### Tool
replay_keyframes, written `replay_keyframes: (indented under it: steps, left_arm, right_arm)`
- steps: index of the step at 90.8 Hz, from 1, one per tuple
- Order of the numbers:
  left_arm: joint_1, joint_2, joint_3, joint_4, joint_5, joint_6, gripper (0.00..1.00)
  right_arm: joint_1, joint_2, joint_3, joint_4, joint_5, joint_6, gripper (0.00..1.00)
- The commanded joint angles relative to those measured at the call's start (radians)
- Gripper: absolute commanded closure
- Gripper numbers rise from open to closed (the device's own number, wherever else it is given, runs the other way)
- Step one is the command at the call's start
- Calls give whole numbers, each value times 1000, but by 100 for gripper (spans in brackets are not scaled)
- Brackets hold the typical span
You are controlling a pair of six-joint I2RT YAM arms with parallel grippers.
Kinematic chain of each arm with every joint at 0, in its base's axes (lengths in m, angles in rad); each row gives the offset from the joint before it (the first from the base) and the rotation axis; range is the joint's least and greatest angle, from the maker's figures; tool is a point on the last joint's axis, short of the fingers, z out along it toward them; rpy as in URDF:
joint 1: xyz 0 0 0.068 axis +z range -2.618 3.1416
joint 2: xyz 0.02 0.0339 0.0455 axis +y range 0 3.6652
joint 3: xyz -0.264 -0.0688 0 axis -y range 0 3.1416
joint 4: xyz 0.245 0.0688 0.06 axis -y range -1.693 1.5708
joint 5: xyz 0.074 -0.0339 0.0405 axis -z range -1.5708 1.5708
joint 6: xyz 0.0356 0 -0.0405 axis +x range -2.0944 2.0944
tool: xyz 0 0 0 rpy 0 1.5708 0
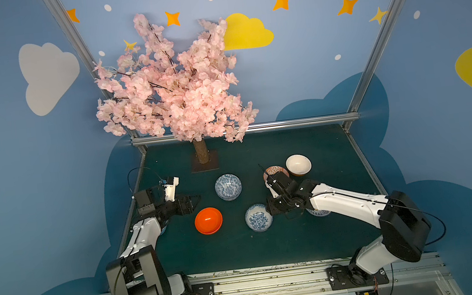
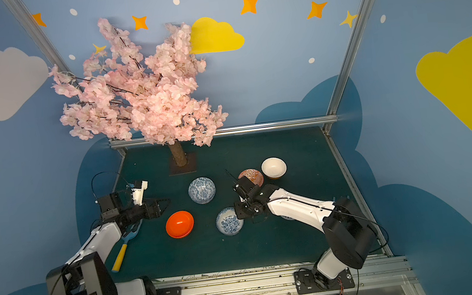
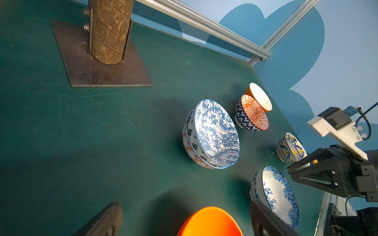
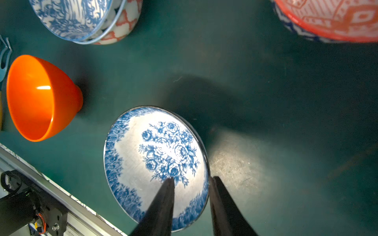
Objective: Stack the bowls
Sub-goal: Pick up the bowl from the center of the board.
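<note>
**A:** Our right gripper (image 4: pixel 192 180) sits astride the rim of the flowered bowl (image 4: pixel 155 163), partly open: one finger (image 4: pixel 163 204) over the inside, the other outside, a gap between them.

**B:** And our left gripper (image 3: pixel 185 204)?

**A:** Wide open, holding nothing, the orange bowl (image 3: pixel 210 222) just ahead of it.

**B:** We count seven bowls: a blue-and-white bowl (image 3: pixel 216 132) nested in a lattice bowl (image 3: pixel 189 147), then five singles: flowered, orange, a red-patterned bowl (image 3: pixel 254 112), a cream bowl (image 3: pixel 260 96), a yellow-and-blue bowl (image 3: pixel 291 149). One fork (image 2: pixel 124 244), one tree (image 1: pixel 172 85).

**A:** Room to move?

**B:** The flowered bowl stands on the table (image 1: pixel 302 247) in front of centre, apart from the orange bowl, with bare mat between it and the front rail (image 1: pixel 259 274).

**A:** What do the views add?

**B:** From above, the nested pair looks nearly like one bowl to us; the left wrist view shows two. In both top views our right arm (image 1: pixel 342 199) hides most of the yellow-and-blue bowl. Only the right wrist view shows the gripper straddling the rim.
</note>
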Motion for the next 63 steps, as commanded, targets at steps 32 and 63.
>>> replay_keyframes:
  steps: [32,63]
  left_arm:
    - [-1,-4,17,-9,-3,20,0]
    - [-2,0,17,-7,-7,21,0]
  right_arm:
    - [10,33,-4,23,32,-3,72]
    - [12,99,21,10,14,-10,72]
